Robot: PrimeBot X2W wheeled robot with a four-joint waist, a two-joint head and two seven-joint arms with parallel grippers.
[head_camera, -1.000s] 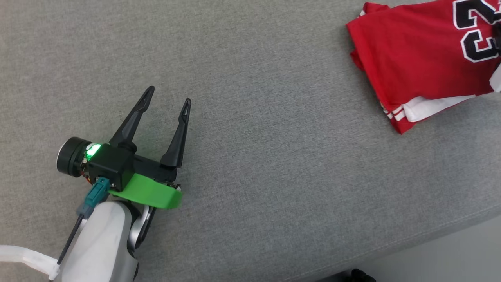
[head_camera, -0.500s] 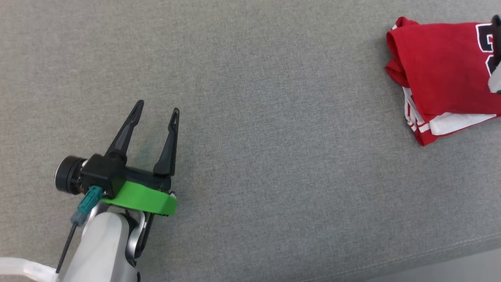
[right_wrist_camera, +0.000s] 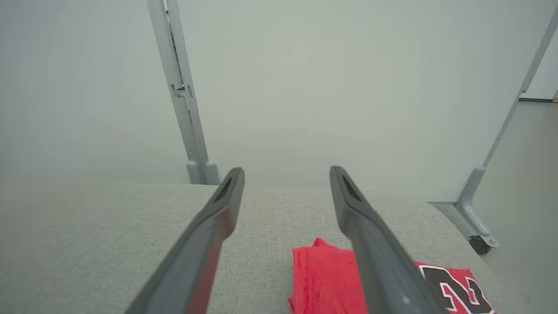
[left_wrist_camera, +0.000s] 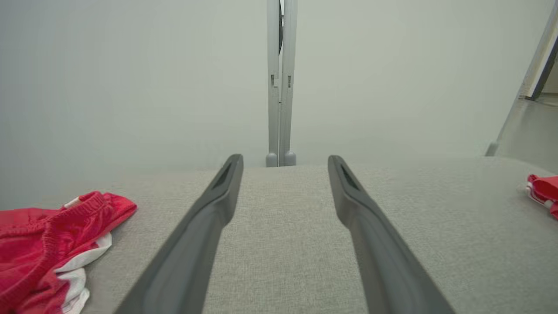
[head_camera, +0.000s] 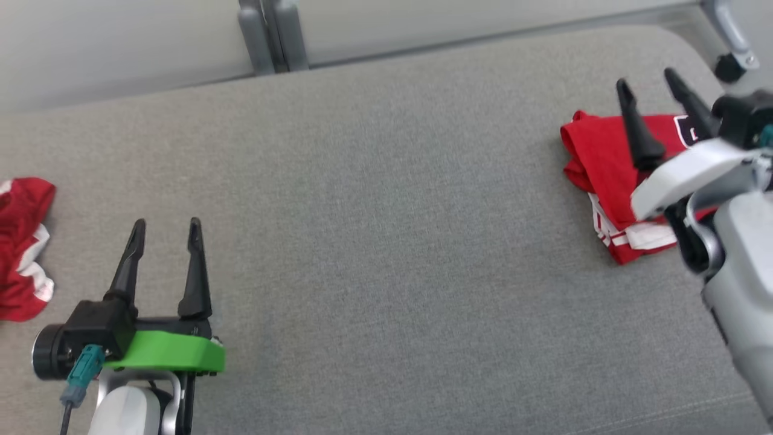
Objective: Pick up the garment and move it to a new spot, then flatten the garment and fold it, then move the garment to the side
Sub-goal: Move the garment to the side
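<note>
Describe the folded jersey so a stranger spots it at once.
Look at the wide grey cushion. Near its right end lies a red jersey. Unlike the crumpled red garment at the left end, it is folded flat, with a black, white-edged number.

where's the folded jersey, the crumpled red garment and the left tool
folded jersey (head_camera: 598, 160), head view, red fabric near its left edge
crumpled red garment (head_camera: 15, 266), head view, red middle part
left tool (head_camera: 166, 222), head view, midway between its open fingertips
</note>
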